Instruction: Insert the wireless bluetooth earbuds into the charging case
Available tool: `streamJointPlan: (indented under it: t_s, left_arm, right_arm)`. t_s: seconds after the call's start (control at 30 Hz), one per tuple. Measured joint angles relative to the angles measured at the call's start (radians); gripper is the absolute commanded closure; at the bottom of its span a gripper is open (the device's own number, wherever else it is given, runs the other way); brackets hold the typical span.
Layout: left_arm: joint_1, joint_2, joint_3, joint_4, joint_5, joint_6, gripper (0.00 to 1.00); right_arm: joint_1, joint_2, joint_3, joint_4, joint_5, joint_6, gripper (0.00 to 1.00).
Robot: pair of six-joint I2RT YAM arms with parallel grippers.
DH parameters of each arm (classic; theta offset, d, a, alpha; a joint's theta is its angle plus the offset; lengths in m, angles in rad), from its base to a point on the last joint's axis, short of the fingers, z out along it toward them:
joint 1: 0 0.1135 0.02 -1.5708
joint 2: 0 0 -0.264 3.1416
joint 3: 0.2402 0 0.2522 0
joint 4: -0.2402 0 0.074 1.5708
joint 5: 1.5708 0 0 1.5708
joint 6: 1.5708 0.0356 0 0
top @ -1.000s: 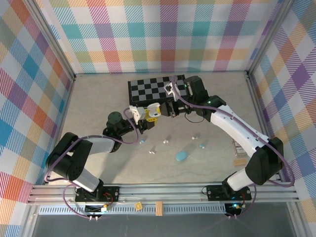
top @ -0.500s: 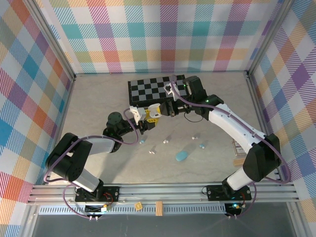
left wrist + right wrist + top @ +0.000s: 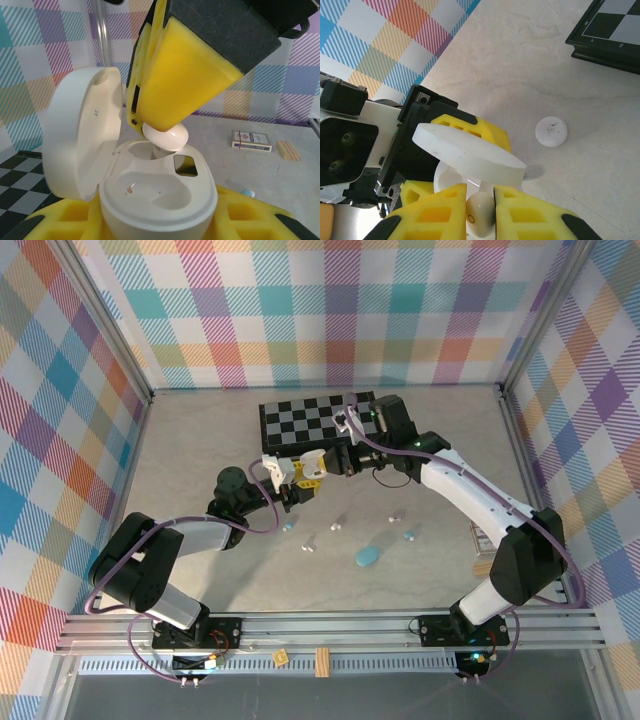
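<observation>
**Earbud pinched over the open case**

Earbud, white [image 3: 165,136], is clamped between the yellow pads of the right tool [image 3: 480,194]. The pads are closed on it, with only its rounded body showing below their tips. It hangs directly over the rear well of the charging case [image 3: 157,195], and its lower end dips toward that well. Whether it touches the well cannot be told.

The charging case is white and round, and it sits upright just below the right tool. Its lid [image 3: 82,132] is swung open to one side. The left tool [image 3: 285,478] is clamped on the body of the case, one yellow pad on each side, and holds it off the worktop [image 3: 200,460]. The front well of the case is bare.

In the overhead view the two tools meet tip to tip just in front of a chessboard [image 3: 315,420]. Nearer the arm bases than the tools, loose earbuds [image 3: 309,546] are scattered on the worktop, some white and some light blue. A light blue case [image 3: 368,556] lies among them.

Farther out, on the right tool's side, a small card pack [image 3: 251,140] and a wooden block [image 3: 288,150] lie side by side. A small white round piece [image 3: 551,131] rests on the worktop between the right tool and the chessboard.
</observation>
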State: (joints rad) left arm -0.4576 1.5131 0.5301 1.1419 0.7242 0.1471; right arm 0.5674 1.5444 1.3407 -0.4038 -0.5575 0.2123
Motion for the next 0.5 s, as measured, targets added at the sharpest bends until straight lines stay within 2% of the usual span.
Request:
streamJointPlan:
  t_s: [0.23, 0.5]
  left_arm:
    - [-0.001, -0.003, 0.004, -0.026, -0.001, 0.0, 0.63]
    - [-0.002, -0.003, 0.005, -0.035, -0.001, 0.0, 0.63]
  right_arm:
    - [0.0, 0.006, 0.0, -0.002, 0.004, -0.011, 0.63]
    - [0.0, 0.003, -0.002, 0.0, 0.0, -0.015, 0.54]
